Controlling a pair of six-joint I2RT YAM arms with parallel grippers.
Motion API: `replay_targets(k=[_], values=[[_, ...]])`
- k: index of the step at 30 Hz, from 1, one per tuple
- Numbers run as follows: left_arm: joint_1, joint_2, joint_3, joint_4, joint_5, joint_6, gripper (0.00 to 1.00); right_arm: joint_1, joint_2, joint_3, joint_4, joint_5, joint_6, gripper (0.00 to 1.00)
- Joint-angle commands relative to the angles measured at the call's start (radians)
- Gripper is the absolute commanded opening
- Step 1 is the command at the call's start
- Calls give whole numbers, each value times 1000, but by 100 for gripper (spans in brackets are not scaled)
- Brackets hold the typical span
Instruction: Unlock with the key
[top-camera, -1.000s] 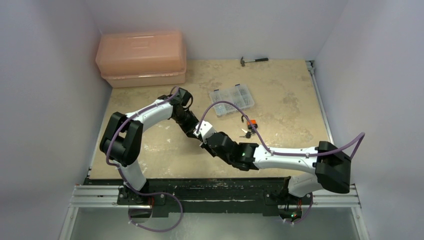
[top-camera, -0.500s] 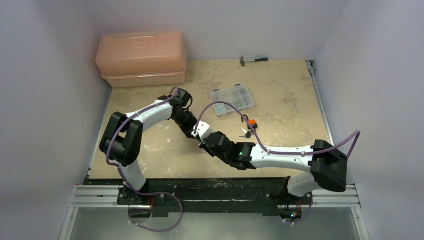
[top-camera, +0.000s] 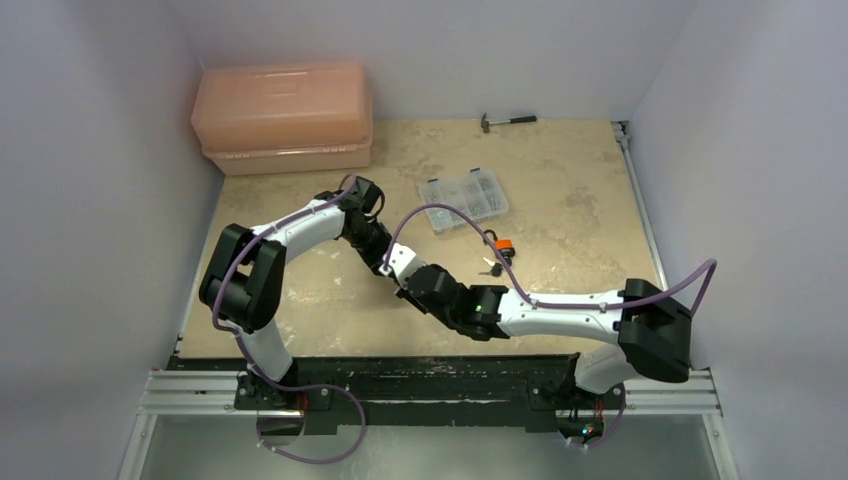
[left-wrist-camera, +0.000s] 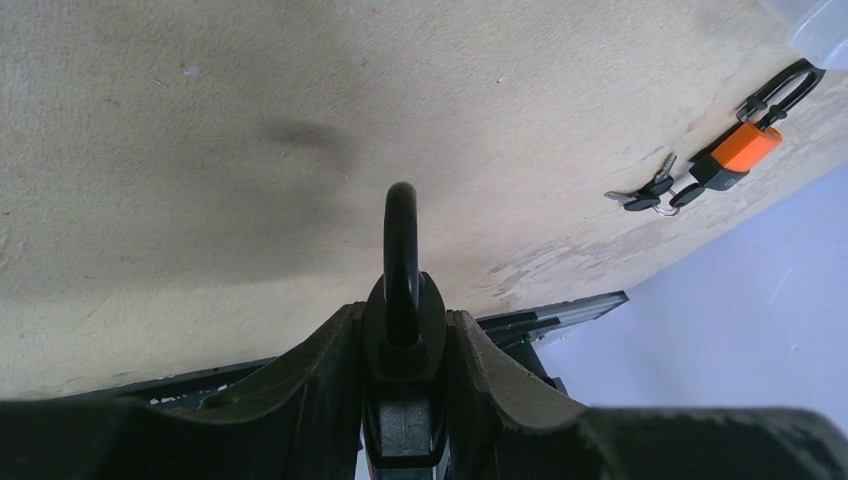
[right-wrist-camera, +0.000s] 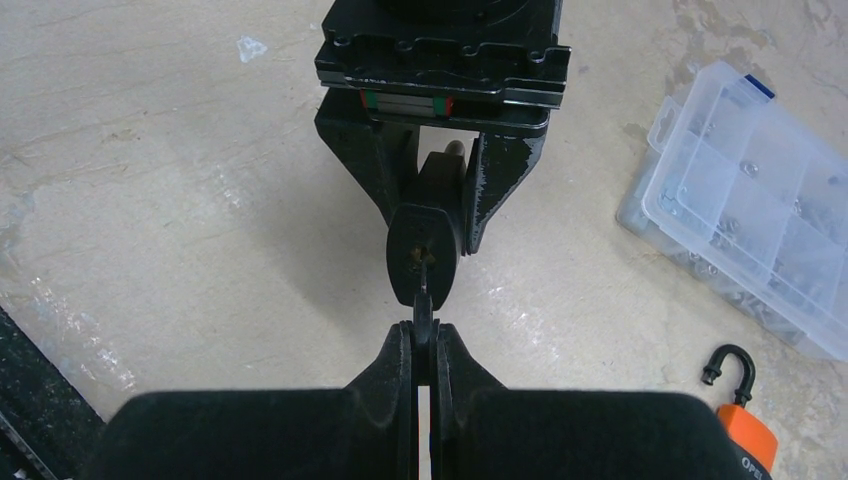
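My left gripper (left-wrist-camera: 402, 335) is shut on a black padlock (left-wrist-camera: 401, 330), shackle pointing away from the wrist. In the right wrist view the padlock's keyhole end (right-wrist-camera: 424, 255) faces my right gripper (right-wrist-camera: 424, 335), which is shut on the key (right-wrist-camera: 423, 322) by its black head. The thin blade reaches into the keyhole. In the top view the two grippers meet nose to nose over the table's middle, left gripper (top-camera: 378, 252), right gripper (top-camera: 402, 268); padlock and key are hidden between them there.
An orange padlock (top-camera: 503, 245) with a bunch of keys (top-camera: 492, 266) lies right of the grippers. A clear compartment box (top-camera: 463, 199) of small parts lies behind. A salmon toolbox (top-camera: 284, 115) stands at the back left, a small hammer (top-camera: 508, 121) at the back wall.
My right arm has moved only very slightly left, its gripper still up against the left gripper. The left arm has barely moved.
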Motion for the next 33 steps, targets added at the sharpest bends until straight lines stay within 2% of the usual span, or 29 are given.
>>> replay_targets(k=[1, 22, 33], values=[[5, -41, 12, 9, 51, -1, 0, 0, 7, 55, 24, 55, -8, 0], [7, -45, -4, 34, 76, -48, 0, 33, 52, 73, 52, 165, -50, 0], [8, -46, -3, 24, 73, -43, 0, 40, 54, 69, 78, 148, -105, 0]])
